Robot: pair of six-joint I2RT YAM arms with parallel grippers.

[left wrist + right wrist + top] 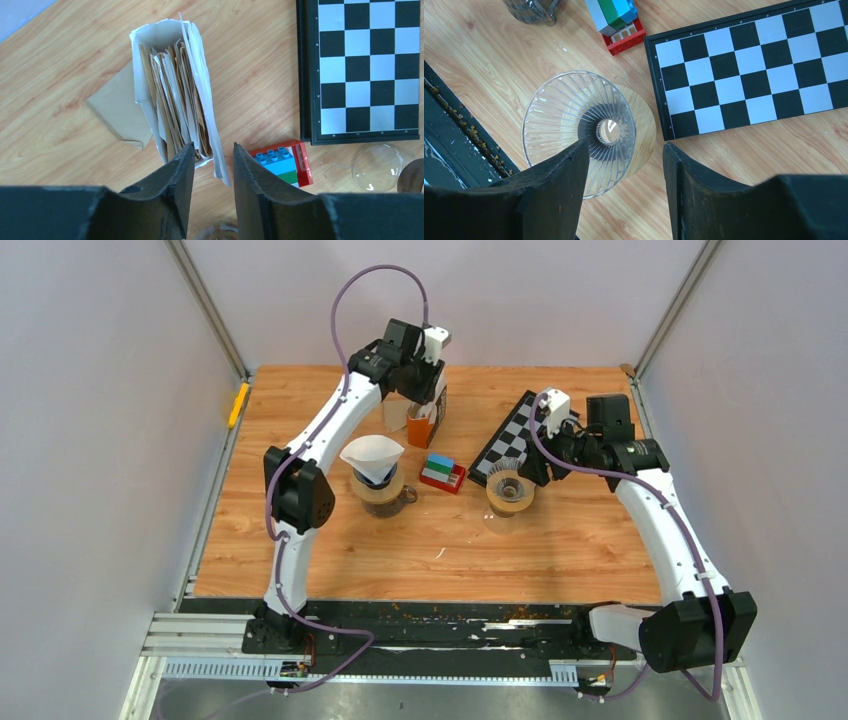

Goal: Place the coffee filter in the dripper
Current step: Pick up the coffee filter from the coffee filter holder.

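A wooden surface (560, 550) fills the middle of the overhead view. A black-and-white chessboard (749, 70) lies right of centre on it, tilted on a diagonal. An open paper box (172, 90) stands in the upper middle of the overhead view, packed with brown and white filters standing on edge, their ribbed seams showing. In the left wrist view the left fingers (172, 180) hang above the near end of that box, slightly parted, with nothing between them. Just right of centre stands a ribbed clear glass dripper (584, 130) with a pale wooden collar, and its cone holds no filter. The right fingers (559, 180) hover over it, partly open and holding nothing. Left of centre a second dripper (383, 490) sits on a glass server. The white coffee filter (372, 453) rests in it as an open cone, its wide rim standing well above the glass. A small stack of toy bricks (282, 162), red at the base with green, blue and grey on top, lies between the two drippers and just beside the chessboard's near corner. A single brown filter (117, 107) lies flat on the wood, folded to a wedge and touching the box's left side.
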